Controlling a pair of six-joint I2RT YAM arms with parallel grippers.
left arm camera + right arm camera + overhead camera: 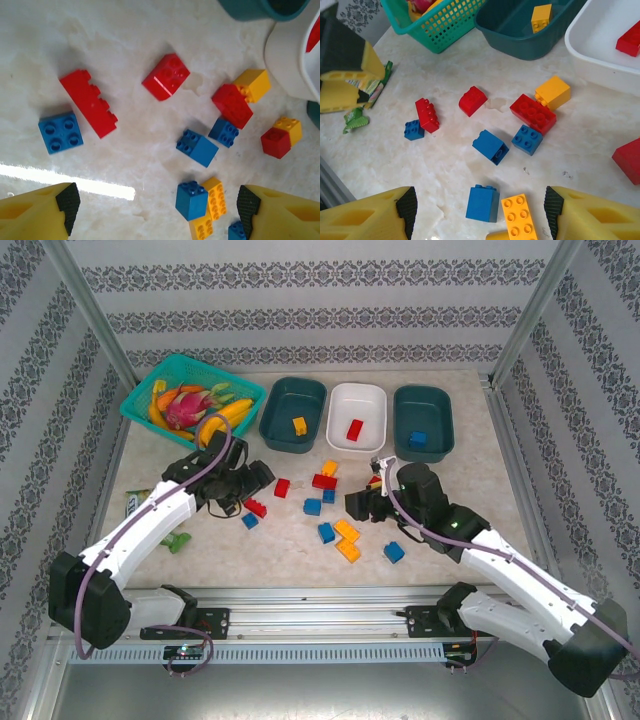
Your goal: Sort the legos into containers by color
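Note:
Three tubs stand in a row at the back: a dark teal one (283,405) with a yellow brick (299,425), a white one (372,405) with a red brick (354,429), and a dark teal one (437,412) with a blue brick (417,440). Loose red, blue and yellow legos lie scattered mid-table. My left gripper (157,205) hangs open above the table, near a long red brick (90,102). My right gripper (480,206) is open too, hovering over an upright blue brick (482,202) and a flat yellow brick (520,217).
A bright teal basket of fruit (150,390) sits at the back left. A snack packet (133,503) and a small green item (178,542) lie by the left arm. A metal rail (320,625) runs along the near edge.

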